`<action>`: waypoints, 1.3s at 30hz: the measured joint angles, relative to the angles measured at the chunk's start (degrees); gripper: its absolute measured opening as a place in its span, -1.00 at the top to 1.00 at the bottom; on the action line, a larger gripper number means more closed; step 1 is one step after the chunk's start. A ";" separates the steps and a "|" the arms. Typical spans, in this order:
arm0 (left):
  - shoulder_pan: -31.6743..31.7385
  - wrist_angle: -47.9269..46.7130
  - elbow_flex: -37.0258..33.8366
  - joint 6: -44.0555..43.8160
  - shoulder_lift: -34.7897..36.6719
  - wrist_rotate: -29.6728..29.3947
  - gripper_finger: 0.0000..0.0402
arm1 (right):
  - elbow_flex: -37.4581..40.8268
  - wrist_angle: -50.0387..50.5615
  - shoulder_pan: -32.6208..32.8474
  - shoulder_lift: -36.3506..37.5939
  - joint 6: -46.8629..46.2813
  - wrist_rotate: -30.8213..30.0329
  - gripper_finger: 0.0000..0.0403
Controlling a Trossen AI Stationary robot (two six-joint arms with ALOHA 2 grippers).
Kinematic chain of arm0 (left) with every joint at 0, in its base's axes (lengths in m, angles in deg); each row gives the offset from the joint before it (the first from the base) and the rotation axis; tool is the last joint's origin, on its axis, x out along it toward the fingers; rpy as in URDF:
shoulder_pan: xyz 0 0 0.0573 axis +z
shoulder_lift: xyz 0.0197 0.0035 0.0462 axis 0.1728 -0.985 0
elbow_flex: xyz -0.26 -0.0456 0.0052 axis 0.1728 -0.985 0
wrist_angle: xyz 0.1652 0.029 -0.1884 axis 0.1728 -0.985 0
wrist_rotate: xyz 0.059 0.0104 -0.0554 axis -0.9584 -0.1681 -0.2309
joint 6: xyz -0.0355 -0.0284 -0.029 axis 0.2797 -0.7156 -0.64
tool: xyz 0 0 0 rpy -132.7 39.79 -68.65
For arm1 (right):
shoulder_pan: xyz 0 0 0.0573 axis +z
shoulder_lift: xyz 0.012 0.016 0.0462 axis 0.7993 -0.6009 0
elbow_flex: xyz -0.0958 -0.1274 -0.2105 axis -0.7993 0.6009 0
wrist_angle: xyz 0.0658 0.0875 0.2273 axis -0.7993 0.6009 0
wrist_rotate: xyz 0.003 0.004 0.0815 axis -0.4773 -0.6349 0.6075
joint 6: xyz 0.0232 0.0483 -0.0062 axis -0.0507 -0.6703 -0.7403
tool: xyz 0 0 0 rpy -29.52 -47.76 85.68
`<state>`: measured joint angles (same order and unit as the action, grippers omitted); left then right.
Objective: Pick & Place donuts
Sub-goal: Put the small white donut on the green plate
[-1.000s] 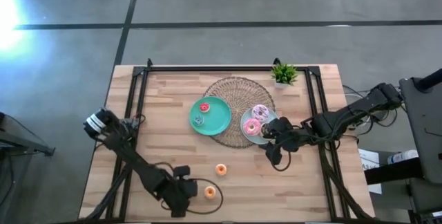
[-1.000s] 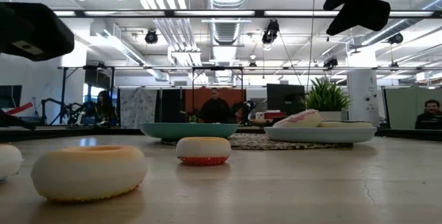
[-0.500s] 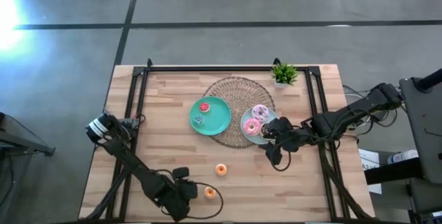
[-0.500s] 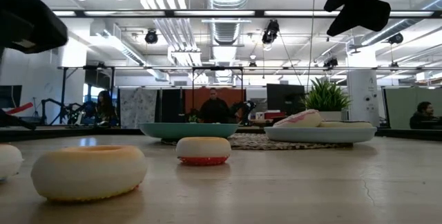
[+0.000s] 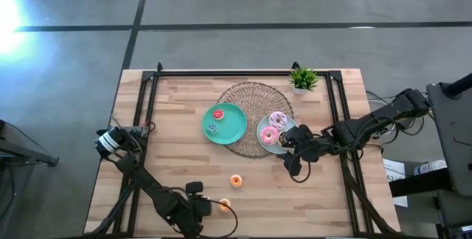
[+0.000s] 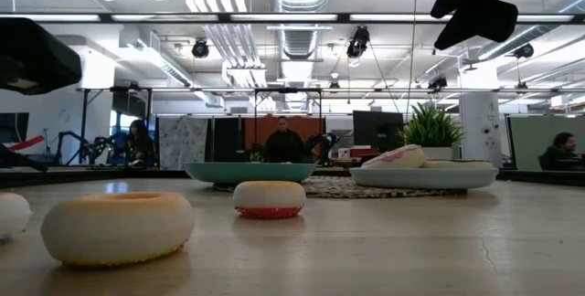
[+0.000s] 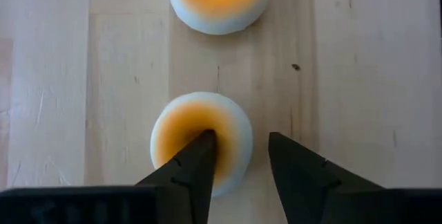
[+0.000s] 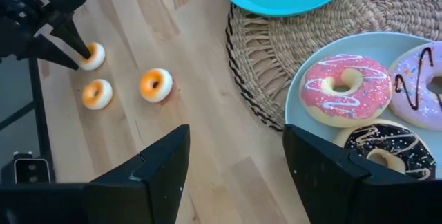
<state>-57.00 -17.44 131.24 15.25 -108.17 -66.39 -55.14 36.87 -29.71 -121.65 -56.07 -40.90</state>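
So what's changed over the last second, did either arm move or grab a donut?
The left gripper has lowered onto an orange donut: one finger is in its hole, the other outside the ring, open, nothing lifted yet. The right gripper hasn't moved beside the light-blue plate. The donuts and both plates lie as before.

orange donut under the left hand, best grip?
Pinch one side of the small orange-topped ring donut from straight above: one finger in the centre hole, one outside the rim. It lies flat on the wooden table, and the open left hand already straddles that side.
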 joint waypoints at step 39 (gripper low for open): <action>34.64 54.91 -31.27 -3.92 36.38 23.98 1.00 | -1.58 -27.23 -2.30 -5.10 38.16 1.59 -0.11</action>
<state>-22.36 37.47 99.98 11.33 -71.80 -42.40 -56.72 9.64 -32.01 -126.74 -17.91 -39.32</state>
